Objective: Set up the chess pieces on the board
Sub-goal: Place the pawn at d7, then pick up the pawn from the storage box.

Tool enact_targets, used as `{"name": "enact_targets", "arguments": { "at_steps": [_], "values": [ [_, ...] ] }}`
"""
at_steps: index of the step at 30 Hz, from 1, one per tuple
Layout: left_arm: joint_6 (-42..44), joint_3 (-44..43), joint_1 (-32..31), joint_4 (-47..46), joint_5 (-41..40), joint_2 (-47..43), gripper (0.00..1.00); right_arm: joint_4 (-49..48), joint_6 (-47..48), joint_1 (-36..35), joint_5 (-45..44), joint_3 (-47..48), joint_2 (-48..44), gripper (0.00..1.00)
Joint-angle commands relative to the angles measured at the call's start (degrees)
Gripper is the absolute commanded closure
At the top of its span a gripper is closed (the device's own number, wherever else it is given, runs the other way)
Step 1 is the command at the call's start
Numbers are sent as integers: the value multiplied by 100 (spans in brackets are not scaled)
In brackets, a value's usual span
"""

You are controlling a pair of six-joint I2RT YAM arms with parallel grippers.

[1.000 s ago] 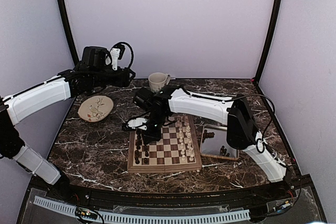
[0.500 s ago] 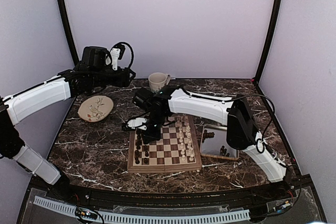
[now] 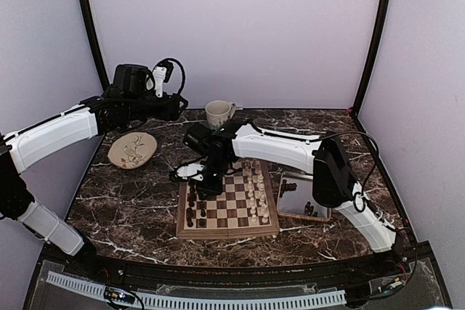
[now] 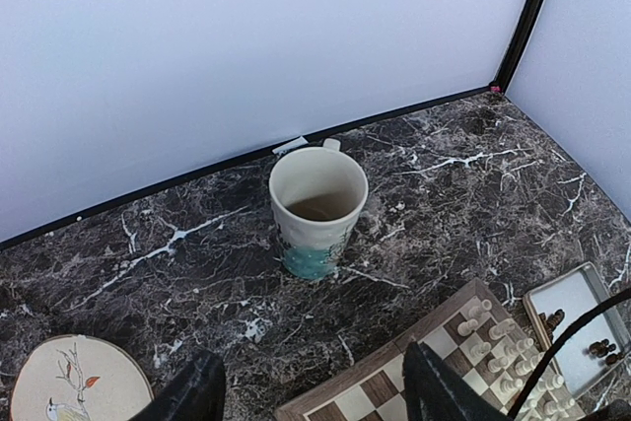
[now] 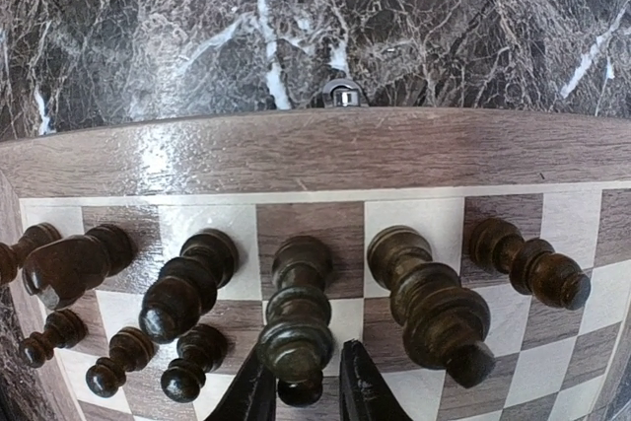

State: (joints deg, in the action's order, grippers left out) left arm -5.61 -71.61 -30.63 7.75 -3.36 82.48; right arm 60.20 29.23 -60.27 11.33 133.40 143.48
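- Top view: the square wooden chessboard with a pale border (image 3: 227,234) lies by the middle of the desk's near edge. The tiny dark brown wooden chessmen (image 3: 192,207) stand along its left side and the cream-white chessmen (image 3: 254,195) along its right, so the two camps face each other.
- A few more dark chessmen sit on the shiny rectangular metal tray (image 3: 290,192) just beside the board's right side, apparently the supply not yet placed.
- The white right arm (image 3: 280,147) reaches down over the board's far left corner. The white left arm (image 3: 62,130) hangs raised by the desk's far left corner, clear of the work.
- Left wrist view: the left jaws stand wide and empty above the marble, looking toward the cream mug with a teal base (image 4: 317,204) near the far edge.
- Right wrist view: the right jaws sit narrowly parted around a tall dark chessman (image 5: 296,327), upright in the back row. A sliver of board shows beside one finger, which reads as a release, not a grip.
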Motion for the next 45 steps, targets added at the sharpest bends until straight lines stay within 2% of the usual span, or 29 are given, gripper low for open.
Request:
{"name": "enact_targets", "arguments": {
  "at_steps": [1, 10, 22, 34, 40, 45],
  "values": [
    [51, 43, 44, -78, 85, -83, 36, -71, -41, -64, -165, 126, -25, 76],
    [39, 42, 43, -65, 168, -41, 36, -159, -18, 34, -149, -486, -565, 73],
    [12, 60, 41, -84, 236, 101, 36, -389, 10, 486, -137, -2229, -1866, 71],
    [17, -35, 41, 7, 726, 489, 38, -510, 132, 1950, -76, -4560, -4082, 73],
    [-6, -104, 35, 68, 902, 638, 39, -780, 128, 2736, 60, -5786, -4607, 76],
    [-44, -124, 38, 84, 987, 668, 39, -828, 63, 2916, 65, -6455, -4939, 76]
  ]
}}
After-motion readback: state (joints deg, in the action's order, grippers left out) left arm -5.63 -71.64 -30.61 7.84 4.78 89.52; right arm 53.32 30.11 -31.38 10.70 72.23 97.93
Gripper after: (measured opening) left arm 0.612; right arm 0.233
